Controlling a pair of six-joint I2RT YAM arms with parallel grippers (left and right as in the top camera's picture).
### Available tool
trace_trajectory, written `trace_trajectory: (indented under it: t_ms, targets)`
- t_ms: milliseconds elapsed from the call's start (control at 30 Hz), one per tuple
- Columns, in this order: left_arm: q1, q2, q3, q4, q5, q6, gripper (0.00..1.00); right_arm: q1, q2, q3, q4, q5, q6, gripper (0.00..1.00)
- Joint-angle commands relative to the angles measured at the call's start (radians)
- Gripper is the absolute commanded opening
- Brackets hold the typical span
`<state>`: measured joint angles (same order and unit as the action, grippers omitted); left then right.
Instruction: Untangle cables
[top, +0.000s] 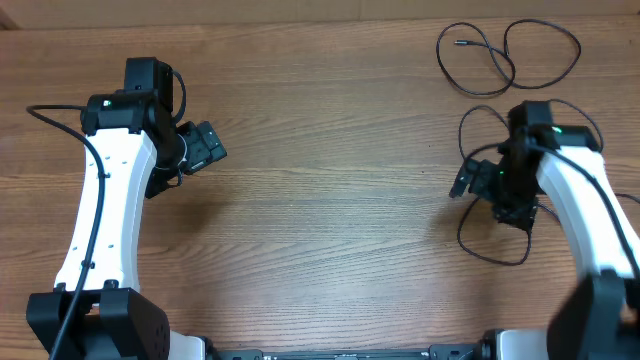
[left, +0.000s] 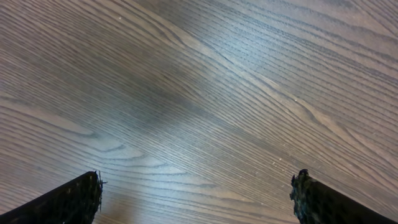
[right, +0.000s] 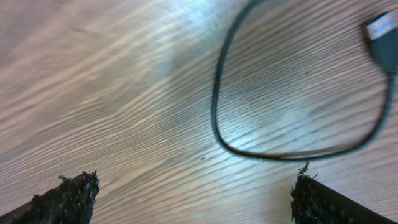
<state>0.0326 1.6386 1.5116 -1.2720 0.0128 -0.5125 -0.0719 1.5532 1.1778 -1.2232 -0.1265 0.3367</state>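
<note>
One thin black cable (top: 459, 43) lies in open loops at the far right of the table, its small plug end pointing left. A second black cable (top: 464, 240) loops around and under my right arm. In the right wrist view this cable (right: 215, 106) curves across the wood just beyond the fingertips, with a plug end (right: 382, 30) at the upper right. My right gripper (top: 468, 180) (right: 196, 186) is open and holds nothing. At the left, far from both cables, my left gripper (top: 207, 148) (left: 199, 186) is open over bare wood.
The wooden table (top: 330, 200) fills every view. Thick black wires run along both arms. The right arm's body covers part of the second cable.
</note>
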Motion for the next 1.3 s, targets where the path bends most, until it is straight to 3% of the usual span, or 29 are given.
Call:
trace_trajectory:
  t_ms: [0, 300, 567, 1267]
  targets:
    - [-0.009, 0.009, -0.004, -0.004, 0.027, 0.019, 1.00, 0.040, -0.143, 0.000, -0.006, -0.009, 0.007, 1.00]
    - [-0.009, 0.009, -0.004, -0.007, 0.040, 0.019, 1.00, 0.286, -0.458, 0.000, -0.025, 0.054, 0.135, 1.00]
    - [-0.009, 0.009, -0.004, -0.005, 0.040, 0.006, 1.00, 0.522, -0.634, 0.000, -0.103, 0.152, 0.138, 1.00]
    - [-0.009, 0.009, -0.004, -0.002, 0.036, 0.000, 1.00, 0.542, -0.618, 0.000, -0.134, 0.148, 0.138, 1.00]
